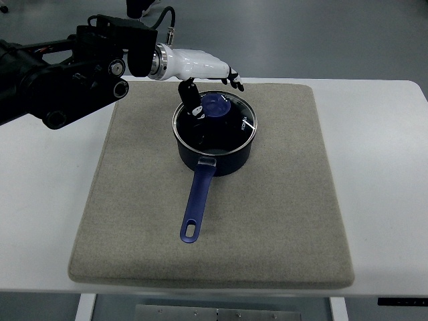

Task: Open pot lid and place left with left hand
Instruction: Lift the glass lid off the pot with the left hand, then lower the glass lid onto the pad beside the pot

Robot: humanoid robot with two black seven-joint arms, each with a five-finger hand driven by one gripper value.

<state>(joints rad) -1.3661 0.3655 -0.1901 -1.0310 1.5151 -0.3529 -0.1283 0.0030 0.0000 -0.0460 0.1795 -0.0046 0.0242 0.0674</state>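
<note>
A dark blue saucepan [215,155] stands on the grey mat, its blue handle [197,204] pointing toward the near edge. A glass lid [235,126] with a blue knob [217,105] covers it. My left arm reaches in from the upper left. Its white left hand [215,97] hovers over the lid's far-left side. The black thumb [192,100] points down just left of the knob, and the other fingers [234,81] stretch out beyond the knob's far side. The fingers are spread and hold nothing.
The grey mat [134,221] lies on a white table [381,167] and has bare space to the pot's left and right. The black left forearm [60,80] covers the table's upper left corner.
</note>
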